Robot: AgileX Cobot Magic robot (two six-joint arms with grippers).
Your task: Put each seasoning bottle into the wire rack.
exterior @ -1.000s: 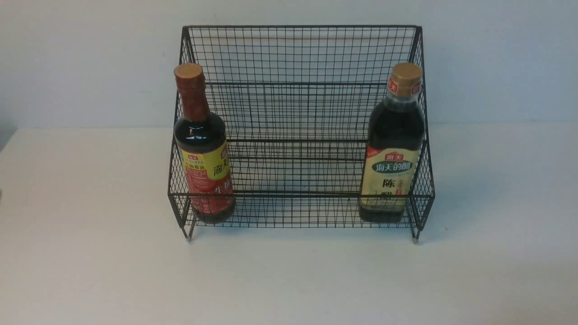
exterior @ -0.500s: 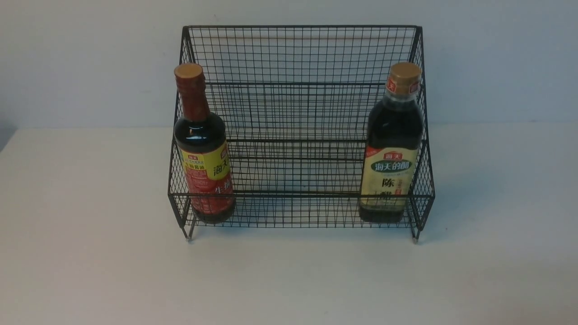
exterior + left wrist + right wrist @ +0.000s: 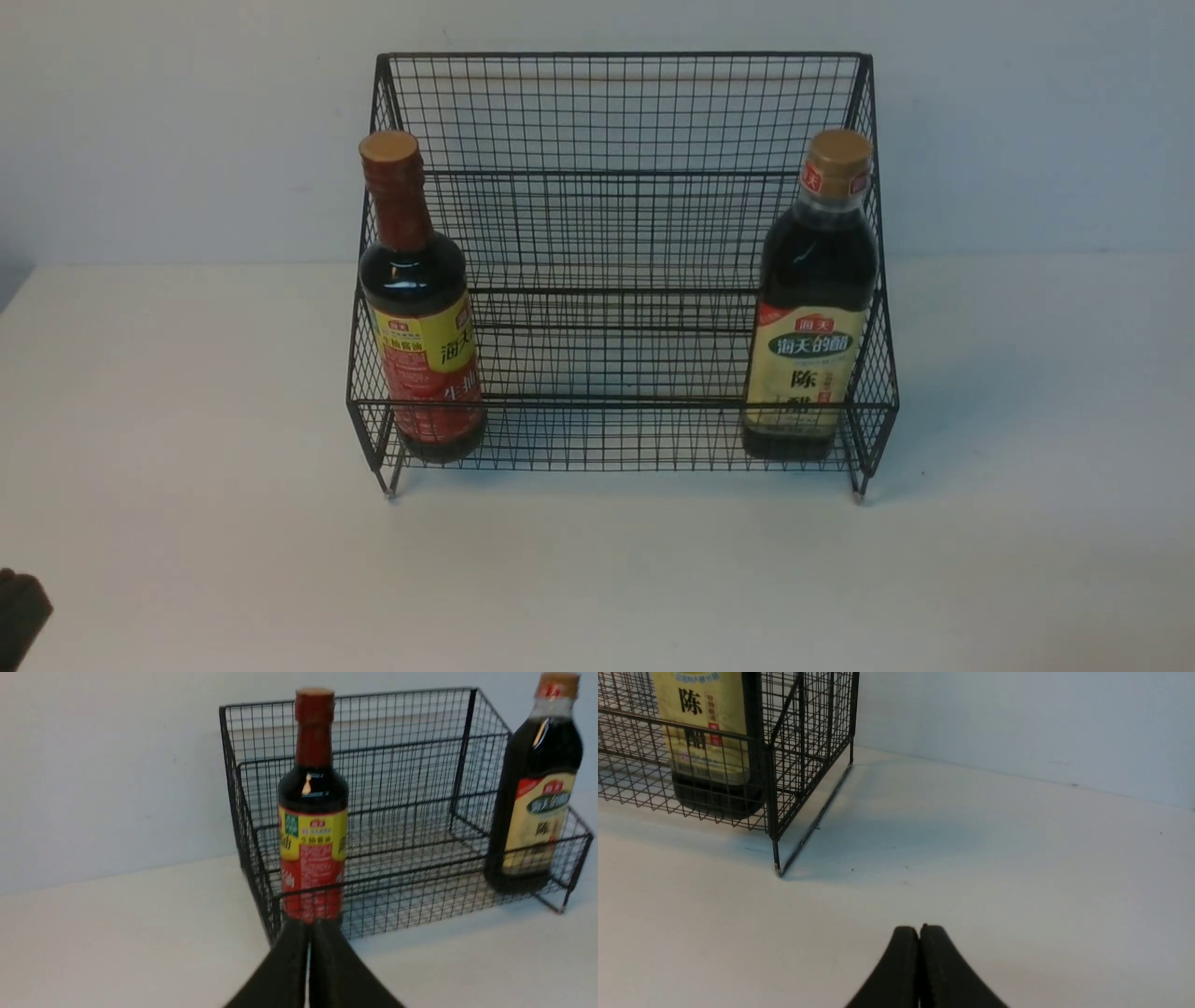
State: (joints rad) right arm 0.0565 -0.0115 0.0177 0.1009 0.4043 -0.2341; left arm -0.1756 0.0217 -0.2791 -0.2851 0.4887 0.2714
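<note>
Though it stands taller than either bottle, the rack (image 3: 621, 261) is only thin black wire mesh, so I judge it light and stiff, likely to skid on the smooth white table (image 3: 187, 523) if knocked; its top rim or a side frame would be the place to hold it. Both bottles already stand upright in its lowest front tier, so the task looks finished. The cream-label bottle (image 3: 810, 308) sits at the rack's right end, squarer and broad in the body: probably glass, full of dark liquid, so heavy, hard, slick and breakable. Its flat shoulders under the neck offer the surest hold. The red-neck bottle (image 3: 420, 299) stands at the left end, rounder and slimmer; the long neck below the gold cap suits narrow jaws. The left gripper (image 3: 309, 933) is pressed together, empty, well away from that bottle, out to its front left. The right gripper (image 3: 919, 933) is likewise together, holding nothing, over bare table beside the rack's right foot.
</note>
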